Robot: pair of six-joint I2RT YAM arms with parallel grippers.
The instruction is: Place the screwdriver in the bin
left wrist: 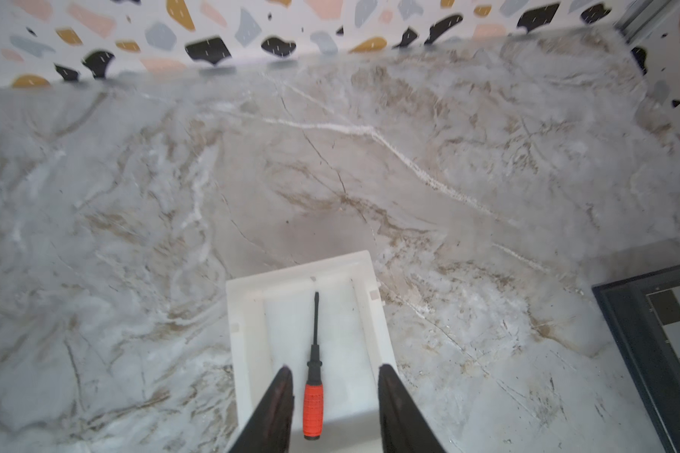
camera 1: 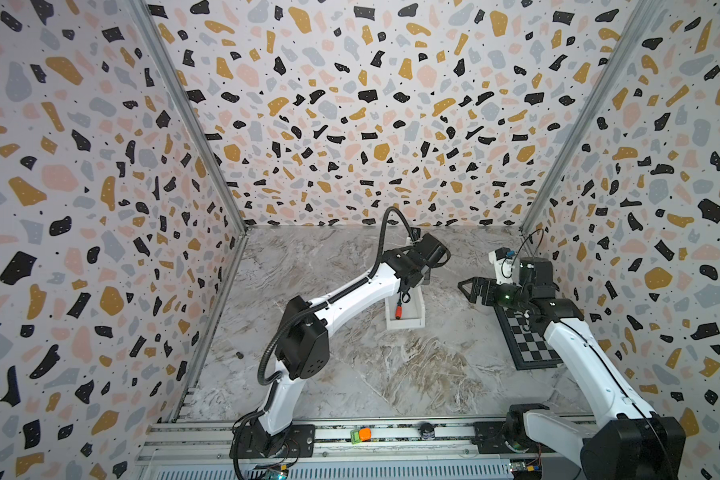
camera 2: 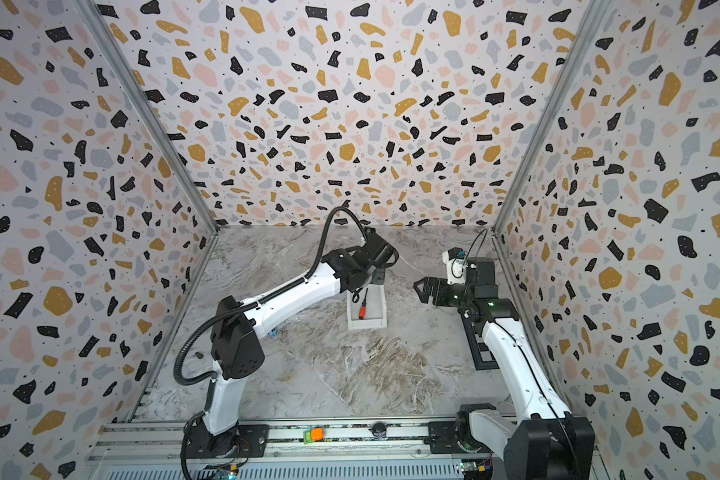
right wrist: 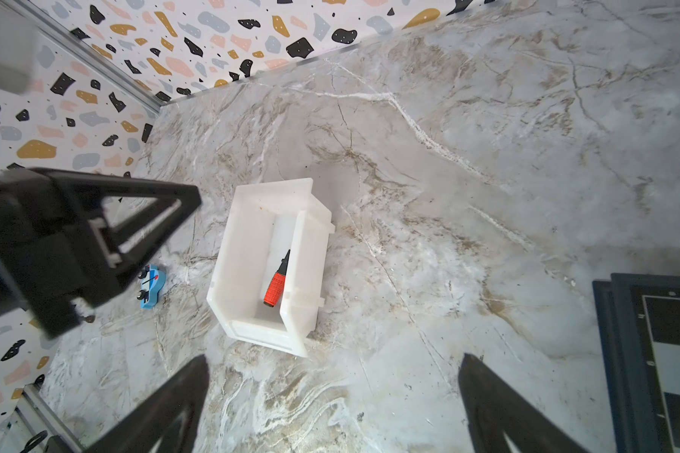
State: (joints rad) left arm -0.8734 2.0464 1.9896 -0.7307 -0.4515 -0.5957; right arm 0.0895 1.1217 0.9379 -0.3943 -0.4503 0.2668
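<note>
Lab robot cell, 2 arms (camera 1: 362,286) on aluminium rail (camera 1: 412,448), terrazzo-print walls (camera 1: 350,104), marble-look tabletop (camera 1: 391,374)

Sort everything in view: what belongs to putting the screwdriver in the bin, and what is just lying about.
Job: screwdriver, lying in the bin; left gripper, open above it.
Lying about: checkerboard; blue toy car; orange-and-green button on the front rail.

Three walls (camera 1: 350,104) carry a terrazzo print of black, ochre, pink and grey-blue flecks on white. Grey metal posts (camera 1: 195,120) run up the two back corners. The floor (camera 1: 391,374) is grey-white marble pattern with brown veins, evenly lit. An aluminium rail (camera 1: 391,444) crosses the near edge.
</note>
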